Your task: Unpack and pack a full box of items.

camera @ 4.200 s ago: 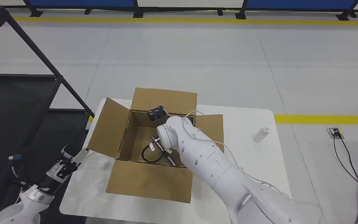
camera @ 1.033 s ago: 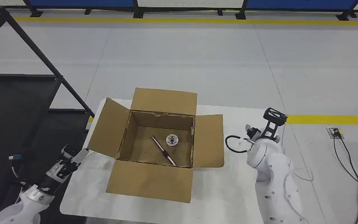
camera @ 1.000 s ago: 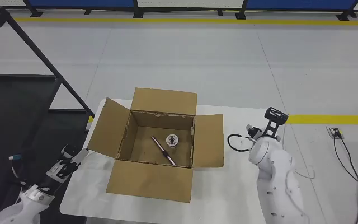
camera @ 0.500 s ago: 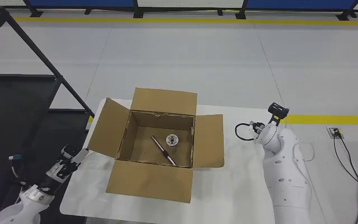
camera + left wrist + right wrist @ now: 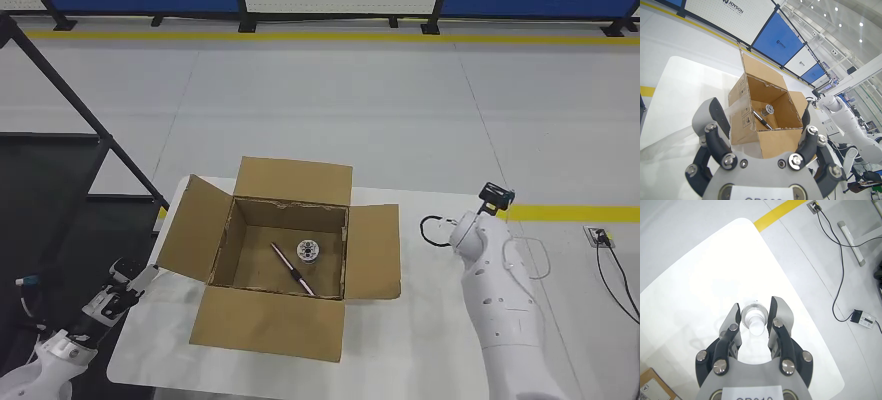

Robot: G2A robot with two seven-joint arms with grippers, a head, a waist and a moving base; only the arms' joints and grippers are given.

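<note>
Clear plastic bottle (image 5: 754, 317), upright near the desk's (image 5: 696, 285) two o'clock corner, well apart from the open box (image 5: 280, 250), with the right gripper's (image 5: 755, 301) jaws closing on its shoulders. Gripped that high, it could slip or tip on the lift and roll off the edge. The left gripper's (image 5: 761, 108) jaws gape apart at nine o'clock.

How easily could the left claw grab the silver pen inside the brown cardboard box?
Probably not straight on. The open left claw sits outside the brown cardboard box, whose wall and flap block the silver pen on its floor. The top is open, so reaching over looks possible.
</note>
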